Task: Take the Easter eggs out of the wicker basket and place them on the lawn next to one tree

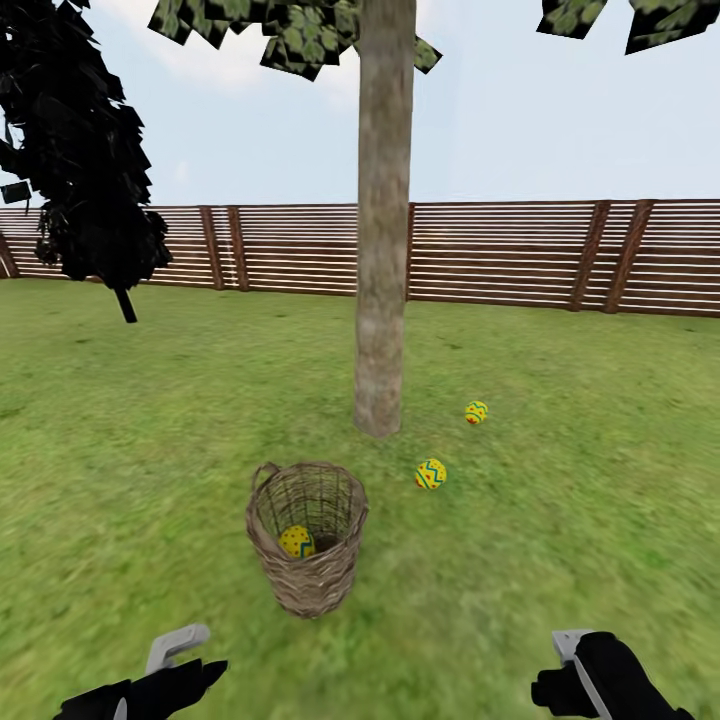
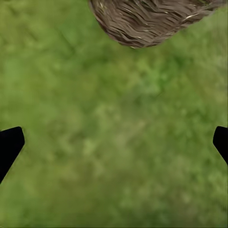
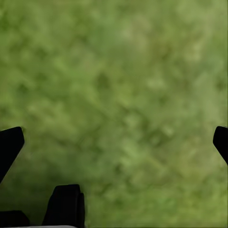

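Note:
The wicker basket (image 1: 307, 580) stands on the lawn (image 1: 150, 450) in front of the tree (image 1: 381, 300). One Easter egg (image 1: 296, 541), yellow with blue zigzags, lies inside it. Two more eggs rest on the grass right of the trunk, one nearer (image 1: 431, 474) and one farther (image 1: 476, 412). My left gripper (image 1: 188, 657) hovers low, in front of the basket and to its left; in the left wrist view it (image 2: 116, 142) is open over grass, with the basket's woven side (image 2: 152, 21) ahead. My right gripper (image 1: 560, 668) is low at the right, open (image 3: 116, 142) over bare grass.
A brown slatted fence (image 1: 500, 255) closes the garden behind the tree. A dark bushy tree (image 1: 85, 170) stands at the far left. Open grass spreads on both sides of the trunk and around the basket.

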You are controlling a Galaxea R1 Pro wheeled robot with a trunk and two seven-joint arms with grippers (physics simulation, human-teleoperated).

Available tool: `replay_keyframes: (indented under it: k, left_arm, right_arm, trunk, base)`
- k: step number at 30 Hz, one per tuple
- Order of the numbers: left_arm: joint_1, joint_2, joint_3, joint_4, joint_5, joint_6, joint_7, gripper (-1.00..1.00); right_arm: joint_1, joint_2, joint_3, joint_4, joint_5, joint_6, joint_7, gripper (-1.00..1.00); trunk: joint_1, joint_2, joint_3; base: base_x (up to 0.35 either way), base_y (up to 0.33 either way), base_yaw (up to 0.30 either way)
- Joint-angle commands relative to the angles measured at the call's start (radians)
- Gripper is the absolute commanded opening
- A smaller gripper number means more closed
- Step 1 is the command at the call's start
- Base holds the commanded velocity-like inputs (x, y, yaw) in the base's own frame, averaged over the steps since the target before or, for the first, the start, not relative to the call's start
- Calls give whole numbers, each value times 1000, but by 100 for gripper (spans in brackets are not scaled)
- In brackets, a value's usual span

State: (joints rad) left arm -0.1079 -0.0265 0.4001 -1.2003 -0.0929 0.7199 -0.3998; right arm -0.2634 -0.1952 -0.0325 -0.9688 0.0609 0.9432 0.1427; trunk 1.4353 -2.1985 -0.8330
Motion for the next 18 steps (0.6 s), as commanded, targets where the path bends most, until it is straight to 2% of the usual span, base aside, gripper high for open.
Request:
replay_keyframes:
  k: [1, 18]
  left_arm:
    - [-1, -1, 3, -1, -10, 3, -10, 100]
    - [-1, -1, 3, -1, -10, 2, -10, 100]
  right_arm:
    - [0, 0, -2, -2, 6, 5, 8, 100]
    - [0, -1, -3, -2, 6, 5, 8, 100]
  trunk:
    - [0, 0, -1]
    - [0, 0, -1]
  base:
    - [0, 343, 0]
    - [0, 343, 0]
